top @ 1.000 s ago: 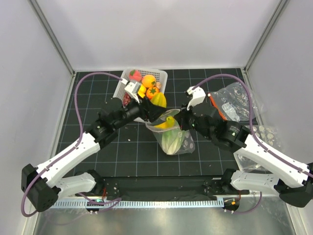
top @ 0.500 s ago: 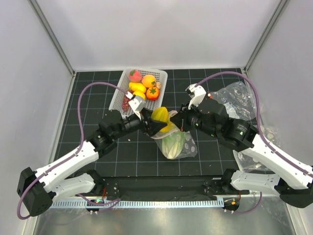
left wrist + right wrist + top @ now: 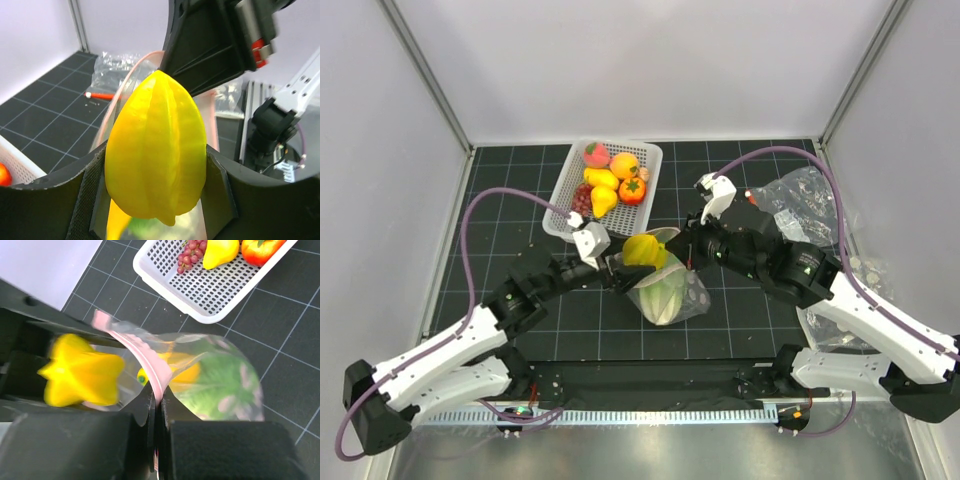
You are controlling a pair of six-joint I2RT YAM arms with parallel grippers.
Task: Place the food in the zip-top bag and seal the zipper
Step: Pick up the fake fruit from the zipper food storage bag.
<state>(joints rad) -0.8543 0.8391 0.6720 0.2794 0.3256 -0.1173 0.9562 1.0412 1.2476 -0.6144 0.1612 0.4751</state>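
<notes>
Zip-top bag: crinkly, transparent, pale-dotted plastic

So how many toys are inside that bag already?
2: a green cabbage in the bag, and a yellow banana beside it. The star fruit in the left gripper is only at the mouth. Others may be hidden.

Left gripper clamps a yellow star fruit between both fingers, ribs running upright. Directly behind it stands the pink-rimmed bag. The right gripper sits at the rim's top.
</notes>
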